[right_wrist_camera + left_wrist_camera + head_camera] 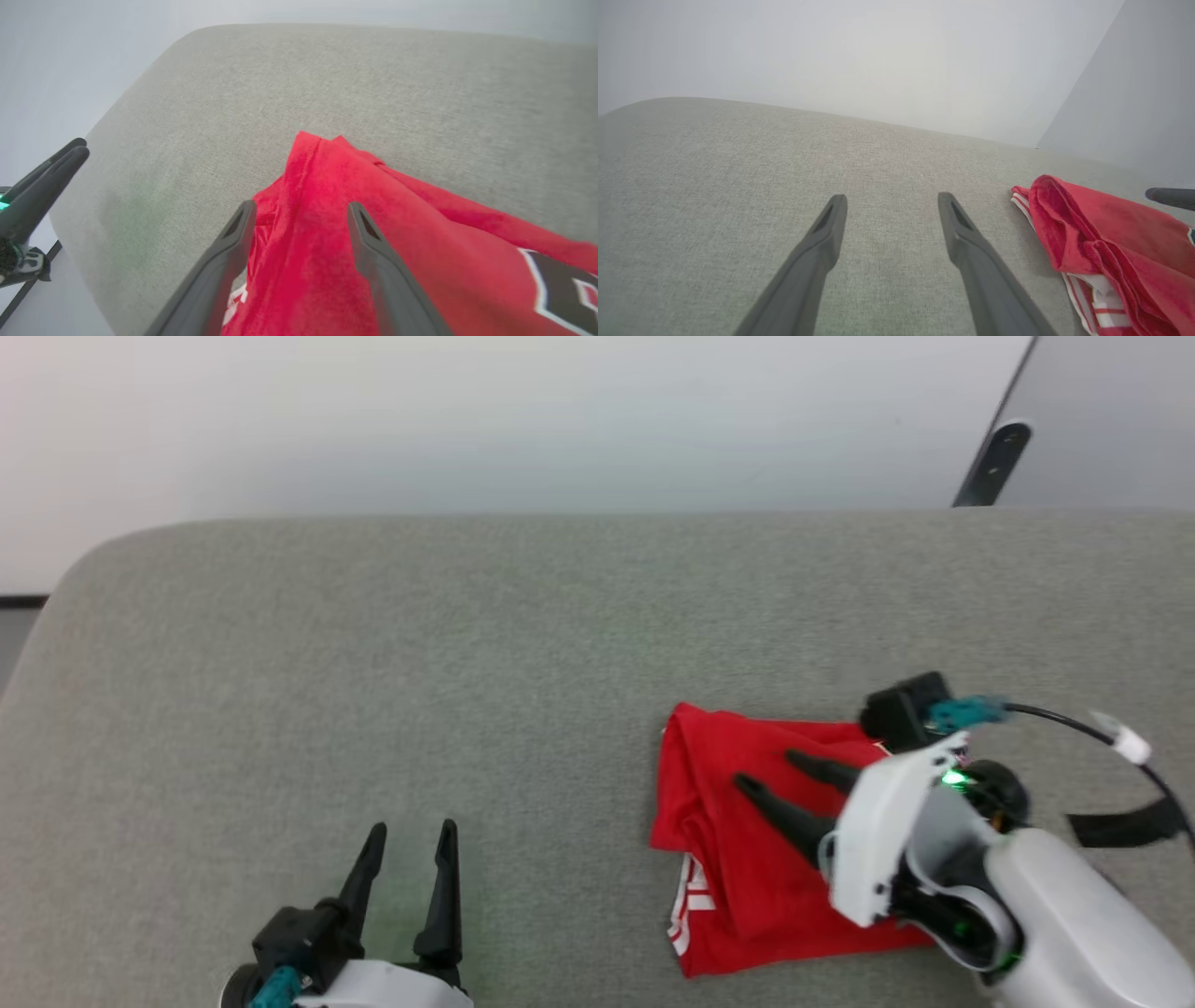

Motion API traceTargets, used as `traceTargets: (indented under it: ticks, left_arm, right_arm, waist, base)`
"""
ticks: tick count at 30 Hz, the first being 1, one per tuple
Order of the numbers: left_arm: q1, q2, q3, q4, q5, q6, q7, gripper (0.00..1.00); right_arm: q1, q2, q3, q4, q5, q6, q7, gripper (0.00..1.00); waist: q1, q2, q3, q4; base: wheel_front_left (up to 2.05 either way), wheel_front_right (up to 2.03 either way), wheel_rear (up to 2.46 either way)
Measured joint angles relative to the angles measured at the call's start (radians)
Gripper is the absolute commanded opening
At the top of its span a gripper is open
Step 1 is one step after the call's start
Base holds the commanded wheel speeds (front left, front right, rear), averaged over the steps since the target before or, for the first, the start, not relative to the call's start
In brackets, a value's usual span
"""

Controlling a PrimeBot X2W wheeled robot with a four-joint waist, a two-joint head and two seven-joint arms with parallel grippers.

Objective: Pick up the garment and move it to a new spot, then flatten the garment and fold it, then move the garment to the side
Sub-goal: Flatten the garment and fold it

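Folded shirt (728,859) lies on the surface (467,663) under your right hand (766,770).
Both hands have fingers apart; left hand (412,829) sits well aside.

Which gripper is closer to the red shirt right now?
Right. The right gripper is open directly over the folded garment. The left gripper is open above the bare grey surface, apart from the garment, off to its left.

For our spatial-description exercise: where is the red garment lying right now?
In the head view the garment lies folded on the grey cushioned surface, on the robot's right side, beneath the open right gripper and well apart from the left gripper.
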Motion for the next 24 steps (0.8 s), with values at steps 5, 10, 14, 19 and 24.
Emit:
traceTargets:
  ticks: [5,10,14,19,24]
  left_arm:
    - [-0.03,-0.001,0.026,0.029,0.005,-0.011,0.0,1.0]
    - [-0.058,0.005,0.039,0.049,0.038,-0.025,0.0,1.0]
    - [-0.058,0.014,0.045,0.05,0.051,-0.038,0.0,1.0]
    - [-0.035,0.029,0.046,0.049,0.09,-0.039,0.0,1.0]
    - [0.009,0.033,0.049,0.034,0.107,-0.042,0.0,1.0]
  right_arm:
    - [0.036,-0.08,-0.015,-0.039,0.002,0.0,-0.095,1.0]
    - [0.077,-0.153,-0.061,-0.036,-0.032,0.0,-0.204,1.0]
    - [0.132,-0.17,-0.116,-0.015,-0.054,0.0,-0.282,1.0]
    - [0.211,-0.166,-0.211,-0.004,-0.068,0.0,-0.37,1.0]
    - [0.304,-0.144,-0.29,-0.027,-0.086,0.0,-0.42,1.0]
  waist:
    - [-0.0001,0.0,-0.027,-0.033]
    - [-0.0001,0.0,-0.052,-0.07]
    - [0.0,0.0,-0.075,-0.093]
    - [0.0,0.0,-0.1,-0.115]
    - [-0.0001,0.0,-0.111,-0.123]
  base:
    - [0.0,0.0,0.0]
    - [0.0,0.0,0.0]
    - [0.0,0.0,0.0]
    - [0.0,0.0,0.0]
    - [0.0,0.0,0.0]
